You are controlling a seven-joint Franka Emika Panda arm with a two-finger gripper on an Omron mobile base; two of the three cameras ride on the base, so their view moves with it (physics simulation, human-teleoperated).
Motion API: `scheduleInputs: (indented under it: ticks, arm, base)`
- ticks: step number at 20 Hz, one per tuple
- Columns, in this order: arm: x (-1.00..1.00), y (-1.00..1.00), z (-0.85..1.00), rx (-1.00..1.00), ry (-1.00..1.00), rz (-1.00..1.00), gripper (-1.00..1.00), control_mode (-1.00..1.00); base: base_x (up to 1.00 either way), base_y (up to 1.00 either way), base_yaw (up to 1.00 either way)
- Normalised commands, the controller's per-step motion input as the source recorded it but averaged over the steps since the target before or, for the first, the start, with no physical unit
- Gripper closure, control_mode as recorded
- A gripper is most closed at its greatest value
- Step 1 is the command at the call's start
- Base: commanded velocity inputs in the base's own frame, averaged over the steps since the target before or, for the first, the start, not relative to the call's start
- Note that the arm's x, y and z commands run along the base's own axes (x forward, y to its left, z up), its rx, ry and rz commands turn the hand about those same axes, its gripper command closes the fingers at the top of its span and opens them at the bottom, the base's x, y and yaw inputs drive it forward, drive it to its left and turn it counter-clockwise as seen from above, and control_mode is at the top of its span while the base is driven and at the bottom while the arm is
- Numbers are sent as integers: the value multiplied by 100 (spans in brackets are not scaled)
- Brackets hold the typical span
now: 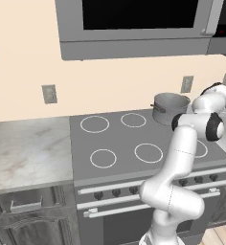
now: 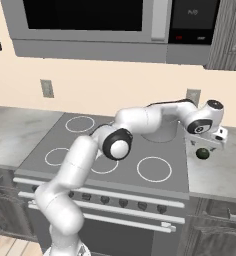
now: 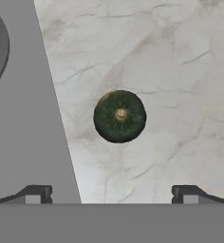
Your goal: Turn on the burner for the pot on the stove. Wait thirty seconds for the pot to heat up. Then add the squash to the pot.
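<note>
1. Jaws are held wide apart and empty; in the hand view the two dark fingertips rise at the bottom, well apart from each other, with nothing gripped between them.
2. Beneath the gripper, the squash is seen lying on the marble tabletop, centred between the fingertips and slightly ahead of them along the hand's line of sight, stem spot facing up at the camera.
3. No long axis is offered by the squash: it appears roundish from above, so any rotation of the jaws should serve about equally.
4. A gap between jaws and squash is suggested by the right base view, where the squash sits just below the hand, apparently not yet touched.
5. To one side, the stove edge runs just beside the squash; the pot stands on the rear right burner.
6. A straight descent is judged to be what the coming move calls for.
</note>
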Motion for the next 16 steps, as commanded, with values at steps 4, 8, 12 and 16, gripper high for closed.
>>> scheduleInputs:
  ticks: [4, 8, 12, 16]
  arm:
    - [18, 0, -43, 0, 0, 0, -100, -100]
    - [28, 0, -68, 0, 0, 0, -100, -100]
    - [45, 0, -44, 0, 0, 0, -100, -100]
    - [56, 0, -24, 0, 0, 0, -100, -100]
  base:
    - [0, 0, 0]
    - [0, 0, 0]
    - [0, 0, 0]
    - [0, 0, 0]
